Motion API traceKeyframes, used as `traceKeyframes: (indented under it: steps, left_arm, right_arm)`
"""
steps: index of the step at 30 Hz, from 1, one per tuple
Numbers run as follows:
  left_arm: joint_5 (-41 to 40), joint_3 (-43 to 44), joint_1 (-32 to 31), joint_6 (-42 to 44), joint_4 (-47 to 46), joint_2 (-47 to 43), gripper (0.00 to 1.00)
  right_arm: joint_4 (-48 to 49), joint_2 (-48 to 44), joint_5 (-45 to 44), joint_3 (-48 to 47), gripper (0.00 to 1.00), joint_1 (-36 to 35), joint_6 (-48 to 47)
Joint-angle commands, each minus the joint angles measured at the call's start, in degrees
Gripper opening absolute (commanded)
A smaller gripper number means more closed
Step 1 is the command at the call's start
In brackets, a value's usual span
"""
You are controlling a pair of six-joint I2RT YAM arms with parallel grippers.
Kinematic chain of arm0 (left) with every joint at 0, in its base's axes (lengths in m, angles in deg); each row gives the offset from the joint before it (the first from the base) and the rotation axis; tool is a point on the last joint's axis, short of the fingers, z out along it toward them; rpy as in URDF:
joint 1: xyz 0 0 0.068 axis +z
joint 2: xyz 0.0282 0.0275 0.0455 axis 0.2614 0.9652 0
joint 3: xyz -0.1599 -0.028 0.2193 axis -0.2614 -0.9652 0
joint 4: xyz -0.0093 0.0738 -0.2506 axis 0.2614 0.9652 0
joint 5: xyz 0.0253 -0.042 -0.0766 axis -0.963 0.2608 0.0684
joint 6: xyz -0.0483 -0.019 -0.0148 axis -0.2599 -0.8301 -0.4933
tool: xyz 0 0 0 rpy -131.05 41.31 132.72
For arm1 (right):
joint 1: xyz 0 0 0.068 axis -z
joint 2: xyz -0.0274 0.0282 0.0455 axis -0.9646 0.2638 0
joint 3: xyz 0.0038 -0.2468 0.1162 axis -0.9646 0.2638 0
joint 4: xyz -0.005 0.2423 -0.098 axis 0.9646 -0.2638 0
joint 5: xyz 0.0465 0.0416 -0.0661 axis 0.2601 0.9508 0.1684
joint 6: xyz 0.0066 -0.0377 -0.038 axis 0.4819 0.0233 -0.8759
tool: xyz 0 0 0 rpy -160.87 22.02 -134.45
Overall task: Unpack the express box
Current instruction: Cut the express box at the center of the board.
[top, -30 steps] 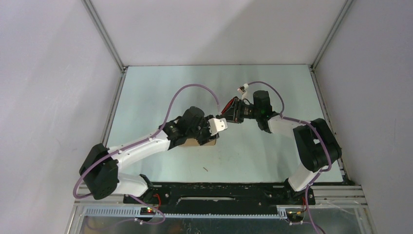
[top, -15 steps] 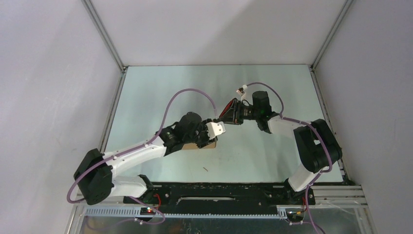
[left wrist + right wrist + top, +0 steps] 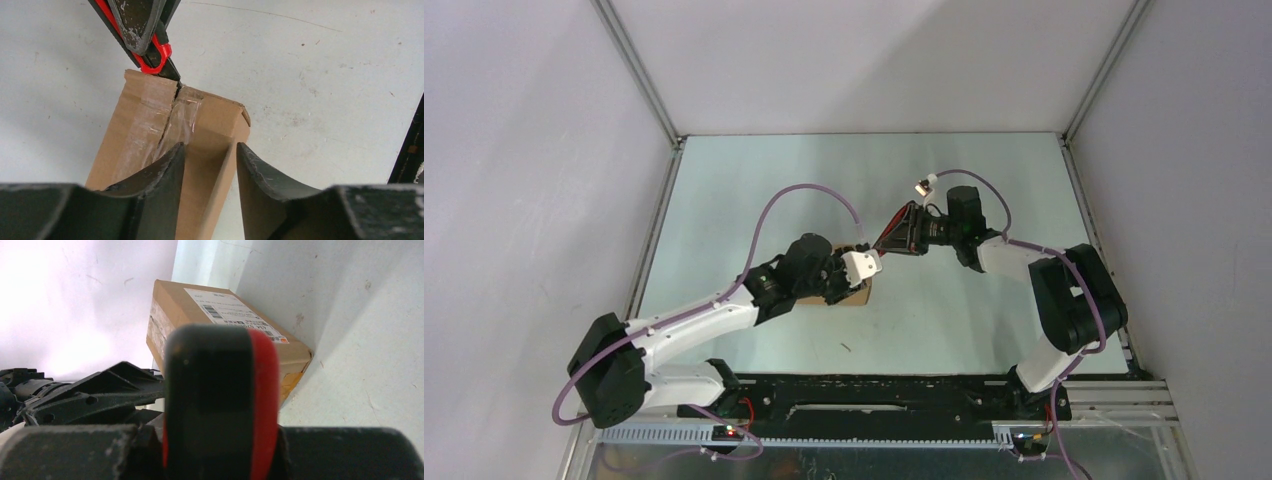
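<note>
1. Find the express box lying on the table, just off centre toward 7 o'clock in the top view, flaps not yet opened and its taped seam turned toward the blade.
2. Straddling it from 8 o'clock with the left gripper: one finger over the taped face, the other just beside the far edge. Cannot tell whether pressed tight or merely bracketing. Probably set there to brace the carton against the knife's push.
3. Clenched on the red-and-black utility knife with the right gripper, reaching in from 3 o'clock, blade tip right at the seam's end where the flaps meet. Evidently poised to slit the tape.
4. Keeps the white label on another face, clear of the cut.
5. Worth watching: a loose brace could let the box slide toward 7 o'clock.
</note>
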Motion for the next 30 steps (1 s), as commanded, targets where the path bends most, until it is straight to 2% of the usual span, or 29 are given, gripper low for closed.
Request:
traceKeyframes:
  steps: [1, 3, 4, 7, 14, 24, 30]
  left_arm:
    - [-0.8, -0.6, 0.2, -2.5, 1.0, -1.5, 0.56]
    - [0.1, 0.4, 0.3, -2.6, 2.1, -1.6, 0.78]
    - [0.9, 0.9, 0.3, -2.4, 3.3, -1.4, 0.85]
    - [3.0, 1.5, 0.4, -1.6, 5.2, -1.1, 0.91]
    - [4.8, 0.7, 0.5, 1.9, 5.4, -1.9, 0.91]
    - [6.4, 3.9, 0.7, 6.9, 6.5, 3.8, 0.91]
    - [8.5, 5.9, 0.7, 5.8, 7.2, 8.3, 0.83]
  right_arm:
    - [-3.2, -1.2, -3.7, 0.8, 0.0, -1.3, -4.9]
    - [-4.6, -3.0, -4.5, 0.8, 0.0, -2.8, -6.7]
    - [-5.2, -3.5, -4.8, 0.8, 0.0, -3.3, -7.8]
    - [-5.9, -5.2, -5.4, 1.4, 0.0, -4.0, -10.6]
    - [-5.9, -9.3, -6.0, 3.4, 0.0, -5.9, -15.0]
    - [-2.2, -7.9, -4.9, 4.6, 0.0, -7.2, -14.0]
    - [-1.6, -6.3, -4.5, 4.7, 0.0, -7.5, -13.0]
